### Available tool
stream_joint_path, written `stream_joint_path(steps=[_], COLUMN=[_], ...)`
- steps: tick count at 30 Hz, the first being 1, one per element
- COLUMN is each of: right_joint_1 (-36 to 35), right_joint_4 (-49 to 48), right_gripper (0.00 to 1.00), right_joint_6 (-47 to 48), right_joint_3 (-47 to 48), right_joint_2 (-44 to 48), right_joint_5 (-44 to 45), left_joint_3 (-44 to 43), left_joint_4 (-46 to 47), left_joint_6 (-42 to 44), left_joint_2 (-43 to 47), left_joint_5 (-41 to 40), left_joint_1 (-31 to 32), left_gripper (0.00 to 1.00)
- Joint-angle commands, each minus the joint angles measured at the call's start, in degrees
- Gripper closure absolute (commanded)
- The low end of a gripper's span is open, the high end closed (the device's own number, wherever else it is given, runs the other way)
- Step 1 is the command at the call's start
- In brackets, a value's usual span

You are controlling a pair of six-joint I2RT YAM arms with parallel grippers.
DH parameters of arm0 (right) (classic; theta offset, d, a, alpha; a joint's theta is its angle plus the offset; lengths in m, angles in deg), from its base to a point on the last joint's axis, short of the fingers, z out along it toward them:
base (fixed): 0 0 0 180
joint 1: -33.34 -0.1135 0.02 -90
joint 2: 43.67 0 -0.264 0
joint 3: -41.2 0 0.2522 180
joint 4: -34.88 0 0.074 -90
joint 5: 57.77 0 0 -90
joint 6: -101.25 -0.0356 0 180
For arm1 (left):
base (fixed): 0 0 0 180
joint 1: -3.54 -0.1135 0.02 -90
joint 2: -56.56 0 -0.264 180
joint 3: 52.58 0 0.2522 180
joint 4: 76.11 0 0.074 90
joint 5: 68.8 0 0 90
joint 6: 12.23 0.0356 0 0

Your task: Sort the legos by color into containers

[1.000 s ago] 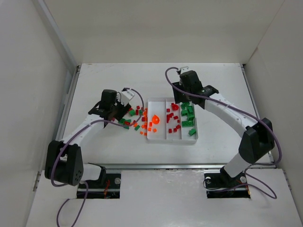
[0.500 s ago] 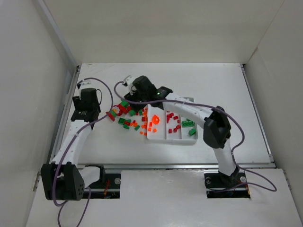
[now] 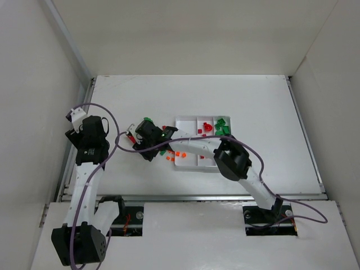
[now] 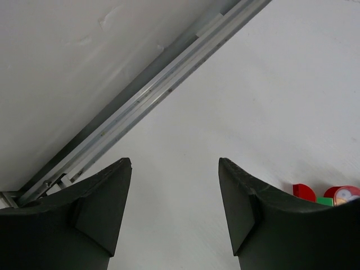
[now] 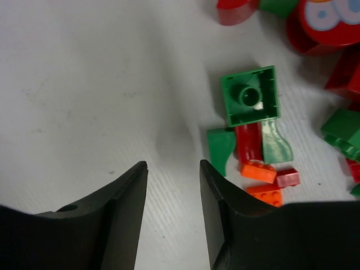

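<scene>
The white surface (image 3: 259,101), viewed from above, carried the whole scene. The right arm (image 3: 247,177) reached from its base leftward across the near part of the white tray (image 3: 185,120) and hid some of it. The left arm (image 3: 84,177) stood along the left edge of the surface, well apart from the tray. The tray lay near the middle of the surface, its three long compartments side by side: orange bricks (image 3: 180,153) in the left one, red bricks (image 3: 206,128) in the middle one, green bricks (image 3: 221,126) in the right one. Loose bricks (image 3: 148,120) lay scattered on the surface just left of the tray, around the right arm's wrist. The right fingers (image 5: 118,225) were spread, with only bare surface between them, pinching nothing. Just beside them lay a green square brick (image 5: 250,95), touching a small cluster of red, green and orange pieces (image 5: 260,171). The left fingers (image 4: 101,208) were likewise spread and empty over bare surface near the metal rail (image 4: 157,90), with red round pieces (image 4: 343,195) showing past one finger.
</scene>
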Motion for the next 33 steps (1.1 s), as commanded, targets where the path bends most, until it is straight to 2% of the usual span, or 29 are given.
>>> stream_joint_path(steps=[1, 9, 21, 23, 25, 29, 33], right_joint_1=[0.4, 0.4, 0.4, 0.4, 0.4, 0.4, 0.4], right_joint_4=[-2.0, -0.3, 1.5, 2.0, 2.0, 0.9, -0.6], right_gripper=[0.53, 0.53, 0.54, 0.59, 0.69, 0.75, 0.95], right_joint_6=[-2.6, -3.8, -3.8, -3.8, -3.8, -3.2, -2.7], right_joint_3=[4.6, 5.6, 7.7, 6.1, 5.6, 2.1, -1.6], right_joint_2=[-0.2, -1.4, -5.8, -5.8, -5.2, -3.9, -0.8], right_joint_5=[4.5, 8.8, 9.3, 9.3, 9.3, 8.7, 6.4], left_joint_3=[0.5, 2.2, 2.8, 2.8, 3.3, 3.3, 3.9], left_joint_4=[3.7, 6.0, 6.5, 6.5, 6.5, 6.5, 7.6], left_joint_6=[-0.7, 0.4, 0.9, 0.9, 0.9, 0.9, 1.4], left_joint_2=[2.0, 4.3, 4.8, 4.8, 4.8, 5.8, 6.9], left_joint_5=[-2.0, -3.6, -3.6, -3.1, -3.1, -3.1, -1.9], left_joint_1=[0.8, 0.8, 0.8, 0.8, 0.8, 0.3, 0.3], left_gripper=[0.40, 0.40, 0.39, 0.39, 0.39, 0.39, 0.39])
